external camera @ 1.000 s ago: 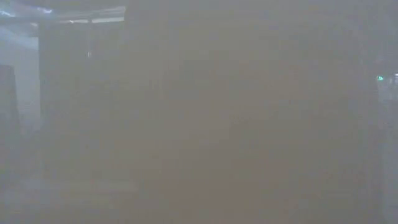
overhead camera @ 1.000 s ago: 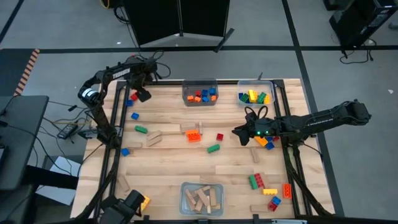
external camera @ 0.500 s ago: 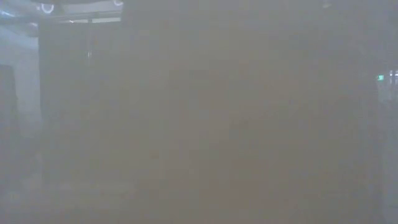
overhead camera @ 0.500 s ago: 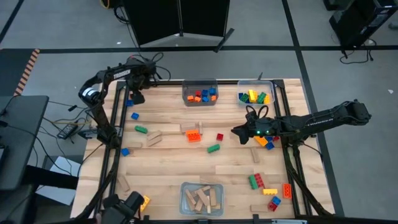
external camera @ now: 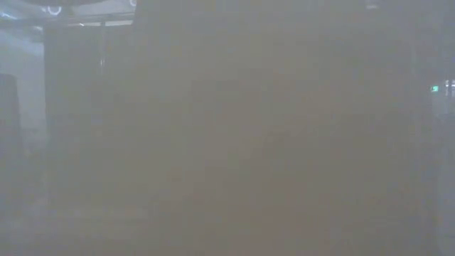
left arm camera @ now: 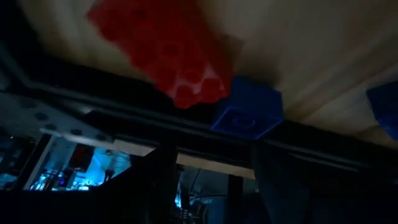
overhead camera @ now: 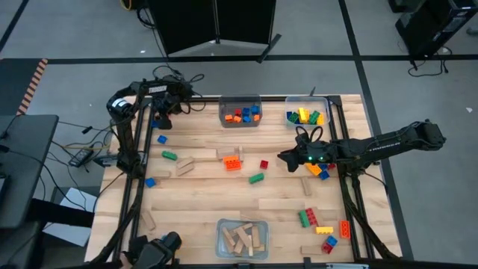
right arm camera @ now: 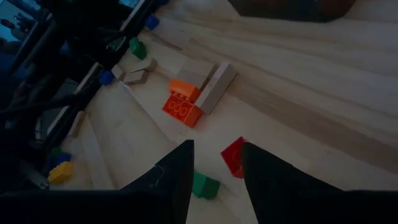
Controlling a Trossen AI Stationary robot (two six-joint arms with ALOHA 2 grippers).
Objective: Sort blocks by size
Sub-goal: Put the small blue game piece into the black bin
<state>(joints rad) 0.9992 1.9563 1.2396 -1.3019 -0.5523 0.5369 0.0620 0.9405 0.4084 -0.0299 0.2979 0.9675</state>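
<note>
High view, right claw apparently empty, fingers parted, near red block.

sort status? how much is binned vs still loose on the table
Partly done. Three clear bins hold blocks: small coloured bricks, larger yellow and green ones, wooden blocks. In hand: nothing visibly gripped; the left gripper is at the far-left corner by a red and a blue brick, the right gripper hovers mid-table, open. Left: loose pieces including an orange brick, green brick and a right-side cluster.
</note>
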